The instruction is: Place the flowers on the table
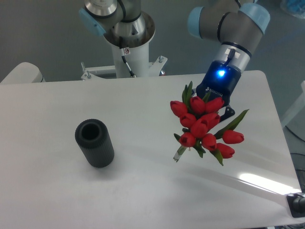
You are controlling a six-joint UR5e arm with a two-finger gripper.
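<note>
At the far left, around nine o'clock, we see the black ribbed vase (94, 143) standing on the white table (143, 195), its open mouth facing up and tilted slightly toward us. Moving right, near three o'clock from the vase and well apart from it, we find the flowers (204, 126): red tulips with green leaves, their thin stems pointing down toward seven o'clock. Above them, at one o'clock, the gripper (215, 102) with its blue light sits behind the blooms; we cannot tell how its jaws stand, as the tulips hide them.
</note>
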